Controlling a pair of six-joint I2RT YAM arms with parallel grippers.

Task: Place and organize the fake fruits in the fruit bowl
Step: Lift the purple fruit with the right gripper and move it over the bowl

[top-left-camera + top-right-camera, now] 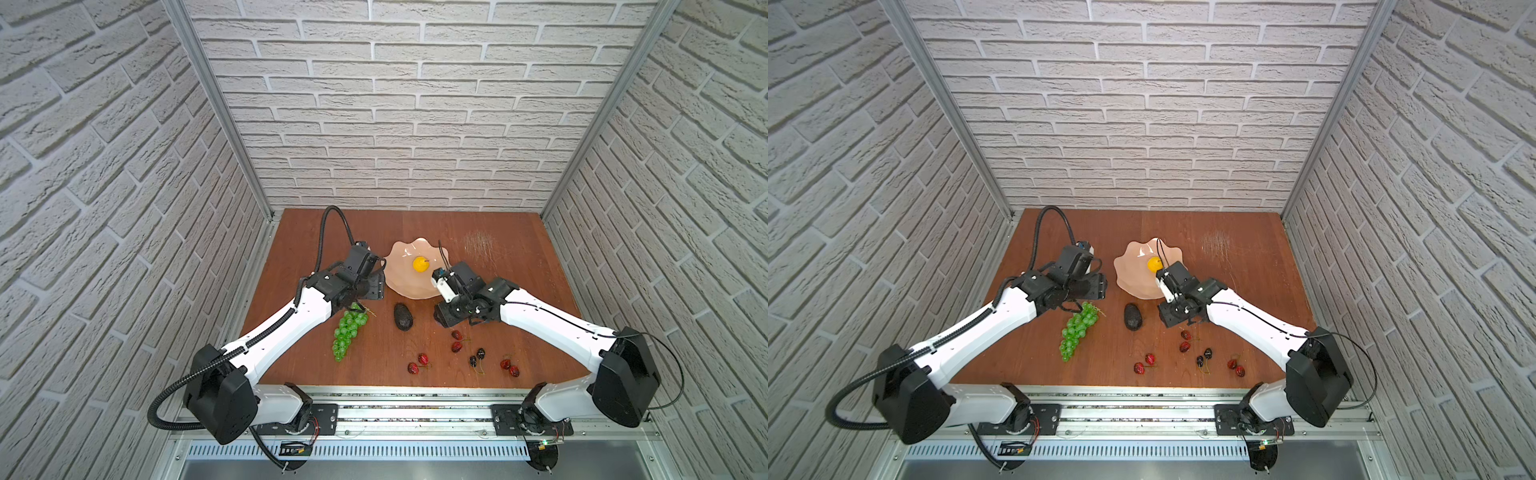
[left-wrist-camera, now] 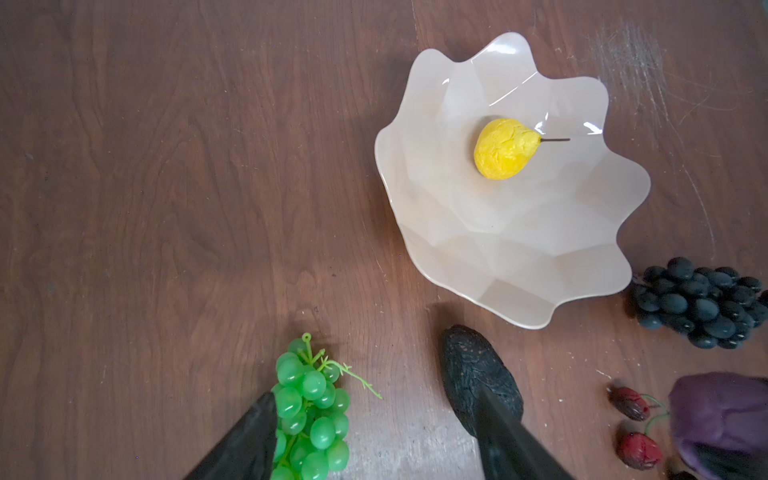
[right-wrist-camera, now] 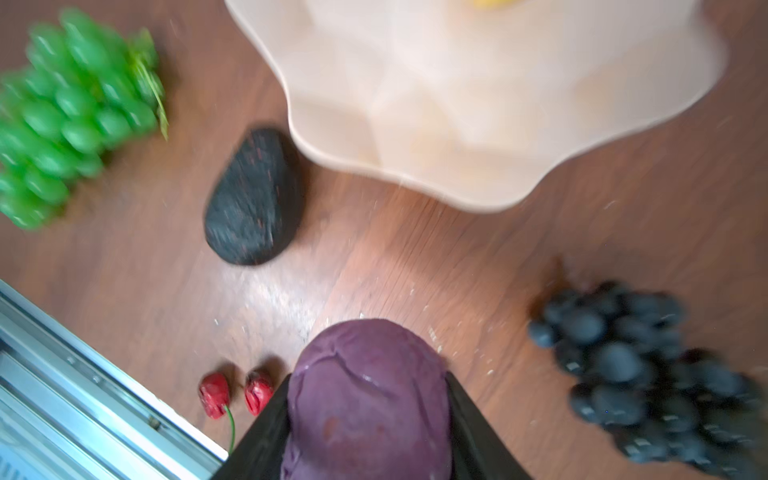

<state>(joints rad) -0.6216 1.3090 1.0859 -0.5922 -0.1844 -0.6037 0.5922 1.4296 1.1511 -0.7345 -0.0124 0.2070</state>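
Fingers (image 2: 245,440) of your left gripper (image 2: 374,397) are standing wide apart and gripping nothing. In the left wrist view one finger is overlapping the green grape bunch (image 2: 309,419) and the other the dark avocado (image 2: 469,374), with bare wooden table (image 2: 166,208) between them. In both top views that gripper is hanging left of centre, just left of the fruit bowl (image 1: 405,286) and above the stem end of the green bunch. The bunch is lying on the table, running down toward the lower left of the frame. Just right of it, near the middle of the frame, the avocado is lying on the table, near the bowl's closest rim. The pale peach bowl with its wavy rim is sitting above the avocado. The small yellow lemon-like fruit (image 1: 420,264) is lying alone in the bowl's middle, stem pointing right.

Right of the avocado, your right gripper (image 3: 369,377) is clamping the purple round fruit (image 3: 365,407) between both fingers. The fruit is lifted clear of the table. The dark blue-black grape bunch (image 3: 644,374) is lying on the table beside that gripper, close to the bowl's rim, and the right arm is hiding it in both top views. Four pairs of stemmed cherries (image 1: 457,347) are lying scattered across the lower right of the table, below the right gripper.
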